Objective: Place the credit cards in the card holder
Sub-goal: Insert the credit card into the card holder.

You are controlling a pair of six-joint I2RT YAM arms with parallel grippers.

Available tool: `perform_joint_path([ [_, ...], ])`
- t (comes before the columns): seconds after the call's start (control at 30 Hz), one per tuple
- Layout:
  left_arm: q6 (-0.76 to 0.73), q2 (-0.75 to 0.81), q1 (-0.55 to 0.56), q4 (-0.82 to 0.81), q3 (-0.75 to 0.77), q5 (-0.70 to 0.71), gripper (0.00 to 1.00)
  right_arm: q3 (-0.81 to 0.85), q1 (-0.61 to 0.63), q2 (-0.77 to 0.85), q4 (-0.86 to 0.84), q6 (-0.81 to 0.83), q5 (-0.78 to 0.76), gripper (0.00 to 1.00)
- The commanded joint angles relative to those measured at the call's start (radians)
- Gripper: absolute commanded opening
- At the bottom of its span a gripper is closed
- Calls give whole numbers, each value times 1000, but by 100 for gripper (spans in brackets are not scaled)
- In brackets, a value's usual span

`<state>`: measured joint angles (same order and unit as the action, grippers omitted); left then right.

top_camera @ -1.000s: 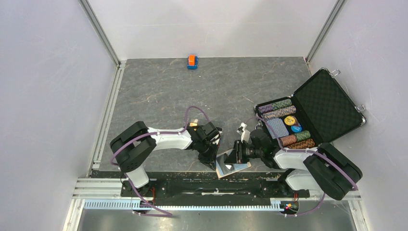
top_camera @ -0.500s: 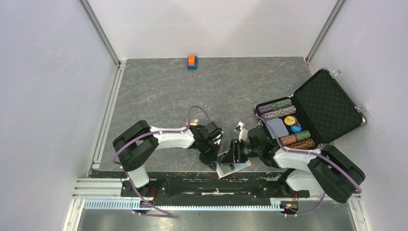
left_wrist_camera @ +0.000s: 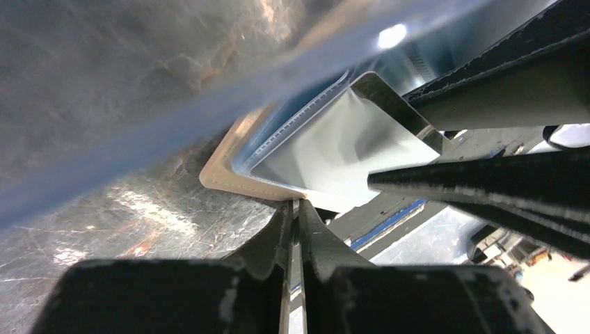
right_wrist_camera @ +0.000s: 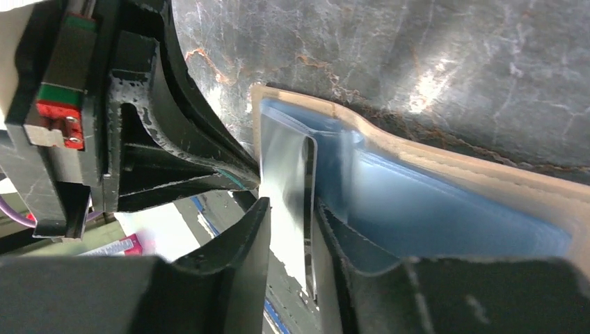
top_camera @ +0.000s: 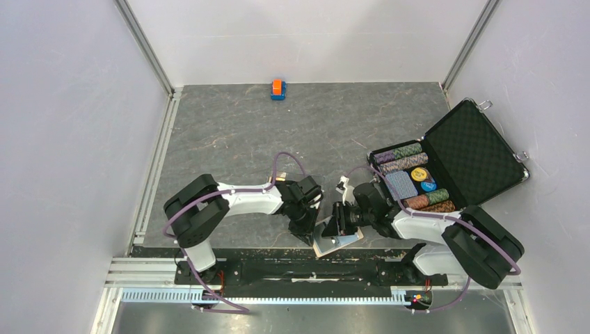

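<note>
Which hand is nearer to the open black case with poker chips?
Right. The right hand is just left of the case; the left hand is farther left, beyond it.

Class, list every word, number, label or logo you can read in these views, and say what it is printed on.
None: no text is readable in any view.
Yellow disc in the case: any marking is too small to read.
Credit card: glare and blur, nothing legible.
Card holder: plain, no lettering shows.
</note>
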<state>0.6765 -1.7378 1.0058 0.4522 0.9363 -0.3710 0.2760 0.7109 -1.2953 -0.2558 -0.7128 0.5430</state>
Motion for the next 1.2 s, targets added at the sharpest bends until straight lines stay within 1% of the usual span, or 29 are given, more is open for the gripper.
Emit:
perform_joint_path([
  [0.0, -3, 84, 1, -44, 44, 93, 16, 73, 15, 14, 178, 98, -71, 35],
  [0.1, -13, 134, 1, -3, 47, 159, 29, 99, 16, 21, 232, 126, -97, 45],
  [0.3, -51, 246, -15, 73, 48, 297, 39, 119, 16, 31, 253, 139, -111, 61],
  [0.33, -54, 264, -22, 76, 47, 308, 40, 124, 16, 34, 283, 141, -113, 63],
  [0.4, -59, 304, -52, 72, 46, 308, 46, 132, 16, 41, 301, 145, -122, 68],
  [0.5, -62, 353, -116, 33, 34, 241, 51, 143, 16, 49, 320, 150, -133, 74],
  [0.67, -50, 396, -281, -51, -6, 66, 52, 170, 16, 58, 348, 151, -150, 79],
  [0.87, -64, 418, -511, -71, -50, -96, 52, 225, 17, 77, 385, 155, -174, 86],
  [0.97, -115, 402, -600, 0, -33, -97, 52, 246, 16, 74, 391, 151, -175, 88],
  [1.03, -171, 384, -652, 83, -2, -60, 53, 256, 16, 71, 392, 148, -176, 89],
  [1.17, -282, 328, -682, 244, 91, 139, 53, 255, 15, 66, 390, 141, -183, 90],
])
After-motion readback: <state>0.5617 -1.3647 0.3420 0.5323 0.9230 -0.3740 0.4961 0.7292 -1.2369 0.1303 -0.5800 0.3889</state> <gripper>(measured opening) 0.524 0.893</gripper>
